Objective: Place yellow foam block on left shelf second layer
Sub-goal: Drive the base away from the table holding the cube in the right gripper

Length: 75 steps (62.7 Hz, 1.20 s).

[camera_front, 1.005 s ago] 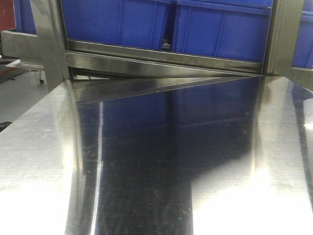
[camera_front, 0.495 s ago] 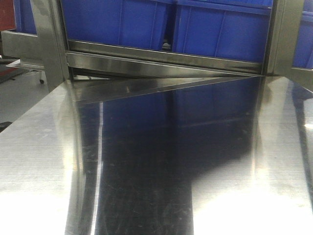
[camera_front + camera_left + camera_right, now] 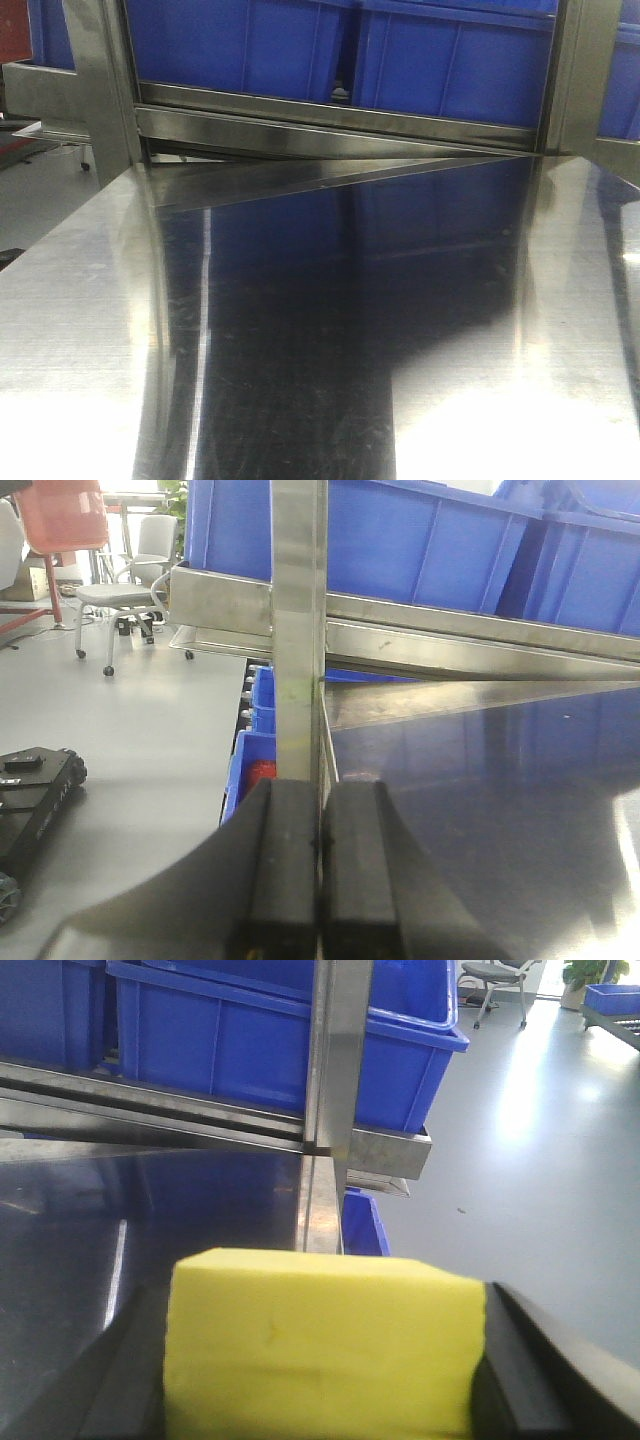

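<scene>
The yellow foam block point(image 3: 320, 1350) fills the bottom of the right wrist view, held between the black fingers of my right gripper point(image 3: 320, 1305), which is shut on it above the shiny steel shelf surface point(image 3: 150, 1220). My left gripper point(image 3: 320, 790) is shut and empty, its two black pads pressed together in front of a steel upright post point(image 3: 297, 630). Neither gripper nor the block shows in the front view, which holds only the steel surface point(image 3: 300, 340) and the rack behind it.
Large blue bins point(image 3: 240, 45) stand on the steel rail point(image 3: 330, 115) above the surface. A steel post point(image 3: 338, 1060) rises by the right edge. Below left sits a blue bin holding something red point(image 3: 258, 768). An office chair point(image 3: 120, 595) and a black base point(image 3: 30, 785) stand on the floor.
</scene>
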Tool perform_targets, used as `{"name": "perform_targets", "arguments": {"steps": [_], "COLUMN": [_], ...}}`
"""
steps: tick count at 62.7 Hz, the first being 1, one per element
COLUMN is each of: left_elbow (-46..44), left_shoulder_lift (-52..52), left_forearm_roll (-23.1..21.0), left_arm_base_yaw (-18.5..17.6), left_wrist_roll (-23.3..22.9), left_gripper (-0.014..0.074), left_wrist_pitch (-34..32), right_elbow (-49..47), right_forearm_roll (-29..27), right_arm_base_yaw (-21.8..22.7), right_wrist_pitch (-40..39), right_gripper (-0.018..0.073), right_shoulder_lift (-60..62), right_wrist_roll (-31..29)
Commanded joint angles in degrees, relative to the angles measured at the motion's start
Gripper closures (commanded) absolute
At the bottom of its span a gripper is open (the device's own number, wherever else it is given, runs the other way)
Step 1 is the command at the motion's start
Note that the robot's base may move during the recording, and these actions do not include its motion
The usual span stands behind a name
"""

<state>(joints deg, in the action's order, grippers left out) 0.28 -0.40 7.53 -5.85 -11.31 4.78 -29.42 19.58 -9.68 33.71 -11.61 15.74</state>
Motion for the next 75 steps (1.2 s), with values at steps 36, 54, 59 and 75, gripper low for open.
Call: {"name": "perform_targets", "arguments": {"steps": [36,54,59,75], "left_elbow": [1.58,1.58,1.58,1.58], "left_shoulder_lift": [-0.76,-0.76,-0.76,-0.76], "left_forearm_roll": [-0.42,-0.42,-0.42,-0.42], "left_arm_base_yaw": [-0.15,-0.15,-0.15,-0.15], "left_wrist_roll": [-0.22,-0.22,-0.22,-0.22], "left_gripper": [0.046,0.046,0.046,0.046], "left_wrist_pitch": [-4.78,-4.78,-4.78,-4.78], "right_elbow": [-1.69,-1.69,-1.69,-1.69], "right_forearm_roll": [1.83,1.83,1.83,1.83], "right_arm_base_yaw": [0.36,0.36,0.36,0.36], "right_wrist_pitch": [-4.98,-4.98,-4.98,-4.57], "right_gripper": [0.0273,0.0273,0.0273,0.0273], "right_shoulder_lift": [-0.63,-0.63,-0.63,-0.64], "right_wrist_roll": [-0.13,-0.13,-0.13,-0.13]}}
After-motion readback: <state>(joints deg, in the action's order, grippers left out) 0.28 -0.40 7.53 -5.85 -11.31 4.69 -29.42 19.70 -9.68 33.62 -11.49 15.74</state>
